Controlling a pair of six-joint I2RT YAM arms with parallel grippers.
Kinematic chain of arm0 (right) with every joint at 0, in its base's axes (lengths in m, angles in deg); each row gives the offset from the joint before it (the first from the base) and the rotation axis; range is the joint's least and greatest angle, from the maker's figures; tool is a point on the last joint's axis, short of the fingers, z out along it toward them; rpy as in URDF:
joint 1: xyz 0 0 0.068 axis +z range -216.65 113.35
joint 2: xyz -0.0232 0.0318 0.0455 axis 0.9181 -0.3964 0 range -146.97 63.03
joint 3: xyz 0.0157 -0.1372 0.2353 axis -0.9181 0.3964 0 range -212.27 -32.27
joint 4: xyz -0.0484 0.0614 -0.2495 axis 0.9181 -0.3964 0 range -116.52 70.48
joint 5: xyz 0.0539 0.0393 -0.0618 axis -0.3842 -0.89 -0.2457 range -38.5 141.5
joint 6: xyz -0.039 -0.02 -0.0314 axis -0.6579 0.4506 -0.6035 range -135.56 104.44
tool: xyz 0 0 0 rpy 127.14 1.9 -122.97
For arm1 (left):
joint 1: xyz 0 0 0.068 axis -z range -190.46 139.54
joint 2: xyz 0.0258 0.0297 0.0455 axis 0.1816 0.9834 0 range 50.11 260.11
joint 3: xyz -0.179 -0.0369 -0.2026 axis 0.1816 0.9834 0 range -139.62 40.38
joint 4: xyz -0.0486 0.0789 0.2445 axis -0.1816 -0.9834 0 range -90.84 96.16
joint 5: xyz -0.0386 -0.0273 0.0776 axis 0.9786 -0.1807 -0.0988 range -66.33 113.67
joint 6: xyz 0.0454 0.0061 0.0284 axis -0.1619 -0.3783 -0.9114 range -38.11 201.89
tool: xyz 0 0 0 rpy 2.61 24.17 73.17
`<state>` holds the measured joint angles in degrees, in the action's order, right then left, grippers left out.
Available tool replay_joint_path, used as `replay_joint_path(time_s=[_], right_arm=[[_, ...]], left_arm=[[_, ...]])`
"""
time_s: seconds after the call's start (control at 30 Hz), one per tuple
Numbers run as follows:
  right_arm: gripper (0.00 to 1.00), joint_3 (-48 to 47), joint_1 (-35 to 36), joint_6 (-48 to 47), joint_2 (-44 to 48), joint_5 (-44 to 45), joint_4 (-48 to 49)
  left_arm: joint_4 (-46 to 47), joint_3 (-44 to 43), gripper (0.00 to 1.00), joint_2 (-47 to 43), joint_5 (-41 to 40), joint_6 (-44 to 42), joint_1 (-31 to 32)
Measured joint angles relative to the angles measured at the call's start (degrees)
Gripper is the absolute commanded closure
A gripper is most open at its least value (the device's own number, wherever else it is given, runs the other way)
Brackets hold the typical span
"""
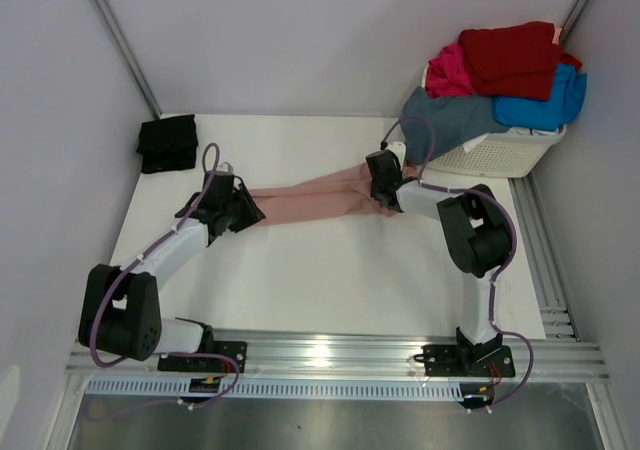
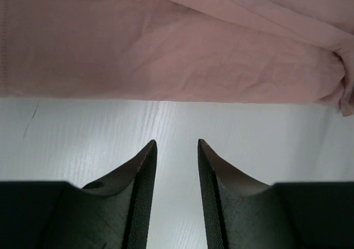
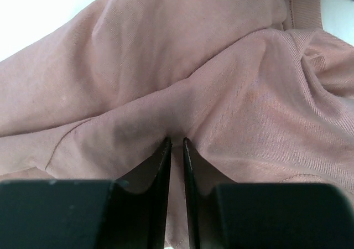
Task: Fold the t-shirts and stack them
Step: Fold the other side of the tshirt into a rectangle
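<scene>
A dusty-pink t-shirt (image 1: 320, 198) lies bunched into a long narrow band across the white table (image 1: 330, 280), running between my two grippers. At its left end my left gripper (image 1: 257, 213) is open; in the left wrist view the gripper (image 2: 177, 144) hovers over bare table just short of the pink t-shirt's (image 2: 166, 44) edge, nothing between its fingers. My right gripper (image 1: 383, 192) is at the band's right end. In the right wrist view the right gripper (image 3: 177, 141) has its jaws nearly together with a ridge of the pink t-shirt (image 3: 166, 66) pinched between them, near the collar (image 3: 301, 5).
A folded black t-shirt (image 1: 168, 142) sits at the table's far left corner. At the far right stands a white laundry basket (image 1: 510, 155) heaped with red (image 1: 515, 60), magenta (image 1: 450, 70) and bright-blue (image 1: 545, 105) t-shirts; a slate-blue t-shirt (image 1: 450, 120) drapes over its rim.
</scene>
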<state>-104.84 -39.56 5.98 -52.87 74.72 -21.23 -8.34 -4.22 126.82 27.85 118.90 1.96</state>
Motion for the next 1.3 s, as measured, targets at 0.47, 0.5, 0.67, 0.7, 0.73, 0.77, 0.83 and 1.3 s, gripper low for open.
replay_joint_path(time_s=[0.47,0.5,0.67,0.7,0.73,0.77,0.83,1.3], right_arm=[[0.65,2.27,2.78,-3.80,15.56,-2.01,2.71],[0.66,2.27,3.23,-3.78,16.48,-2.69,3.30],[0.71,1.97,4.72,-2.29,14.53,-5.97,3.39],[0.73,1.75,4.83,-1.88,12.94,-6.43,2.91],[0.73,1.62,4.81,-1.53,11.21,-6.95,2.27],[0.73,1.57,4.81,-1.05,9.42,-7.39,1.55],[0.74,1.55,4.79,-0.52,6.21,-8.00,-0.20],[0.78,1.88,0.70,1.07,2.58,-6.45,-3.61]], left_arm=[[-10.86,-8.79,0.63,9.42,-9.57,0.00,0.37],[-11.93,-10.36,0.64,10.71,-10.14,0.00,0.37],[-15.82,-18.78,0.68,18.40,-11.52,-0.17,0.37],[-16.63,-20.22,0.68,19.91,-11.56,-0.26,0.37],[-17.07,-21.14,0.68,20.96,-11.56,-0.46,0.37],[-17.73,-21.99,0.69,21.94,-11.56,-0.59,0.37],[-19.08,-23.10,0.69,23.19,-11.56,-1.03,0.37],[-26.25,-27.19,0.78,26.49,-16.74,-4.22,-2.80]])
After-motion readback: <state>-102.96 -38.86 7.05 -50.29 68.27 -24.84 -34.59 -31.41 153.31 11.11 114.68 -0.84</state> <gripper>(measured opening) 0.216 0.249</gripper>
